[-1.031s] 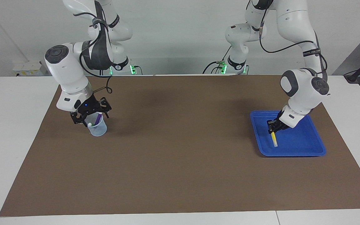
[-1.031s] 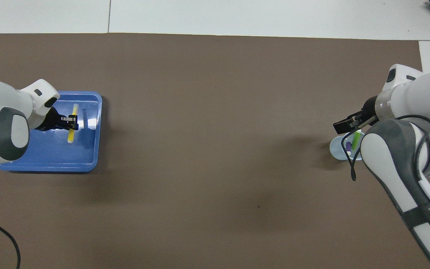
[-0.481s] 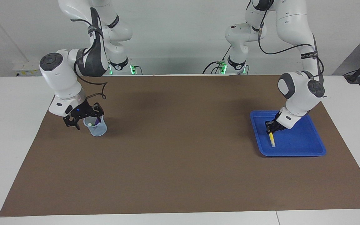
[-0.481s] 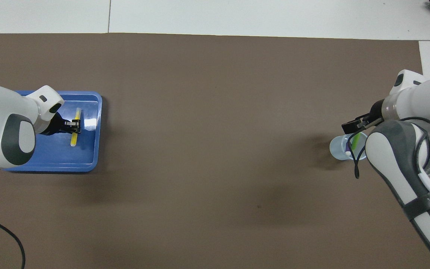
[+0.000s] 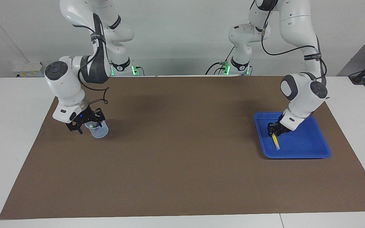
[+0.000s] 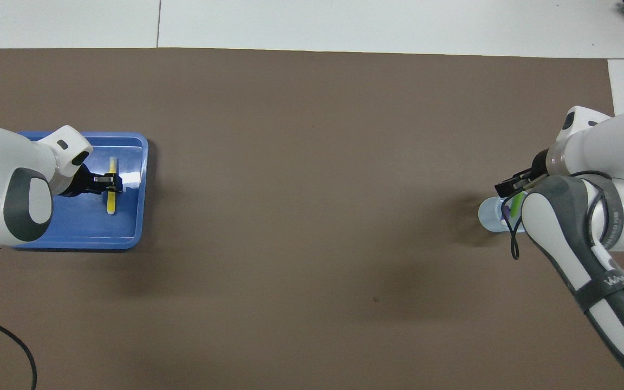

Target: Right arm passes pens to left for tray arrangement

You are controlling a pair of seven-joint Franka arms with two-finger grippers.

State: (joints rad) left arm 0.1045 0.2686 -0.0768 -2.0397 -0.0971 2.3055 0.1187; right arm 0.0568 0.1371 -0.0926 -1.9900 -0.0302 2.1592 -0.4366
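The blue tray [image 5: 300, 144] [image 6: 76, 227] sits at the left arm's end of the table. A yellow pen [image 5: 277, 143] [image 6: 111, 203] lies on the tray's floor, and my left gripper [image 5: 272, 130] [image 6: 110, 183] is down around the pen's middle. At the right arm's end, a green pen [image 6: 517, 202] and a purple pen [image 6: 505, 215] stand in a small pale-blue cup [image 5: 100, 132] [image 6: 488, 218]. My right gripper [image 5: 86, 123] [image 6: 513, 189] hangs open just over the cup's rim, its claws spread around the pen tops.
A brown mat [image 5: 182, 164] covers most of the white table. A black cable [image 6: 14, 346] hangs in the air from the left arm. The right arm's grey-sleeved forearm [image 6: 572, 260] crosses over the mat beside the cup.
The right gripper sank lower over the cup. The left gripper brought the yellow pen down onto the tray floor and shifted slightly nearer the robots.
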